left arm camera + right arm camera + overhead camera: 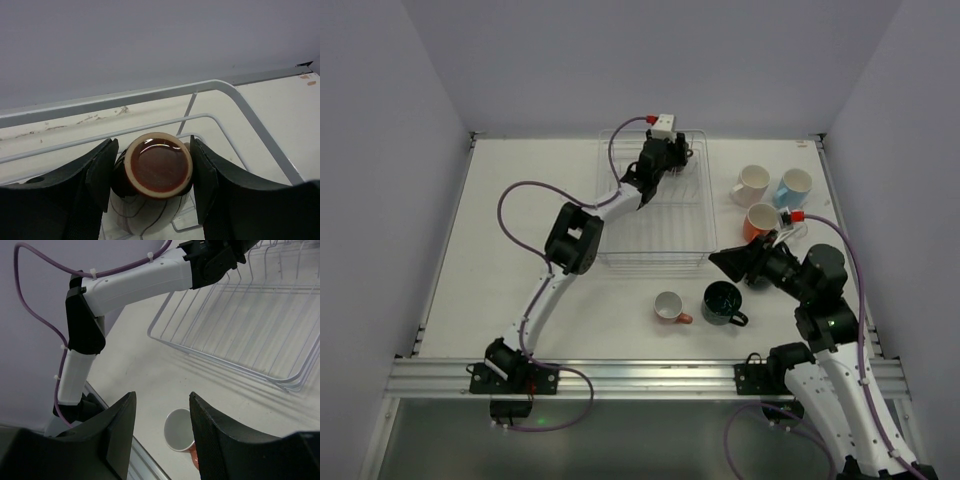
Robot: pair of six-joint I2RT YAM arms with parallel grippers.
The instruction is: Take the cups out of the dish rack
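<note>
At the far right corner of the dish rack (650, 240), the left gripper (154, 150) is closed on the dark brown cup (159, 172), with both pads (102, 175) against its sides. The right gripper (728, 262) hangs above the table (480, 260) with its jaws apart and nothing between them. Outside the rack, the salmon pink cup (669, 307) and dark green cup (722, 302) stand near the front. The cream-white cup (752, 185), light blue cup (794, 186) and orange cup (760, 220) are grouped to the rack's right.

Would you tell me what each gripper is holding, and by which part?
The left gripper clasps the brown cup by its sides; the right gripper holds nothing.
</note>
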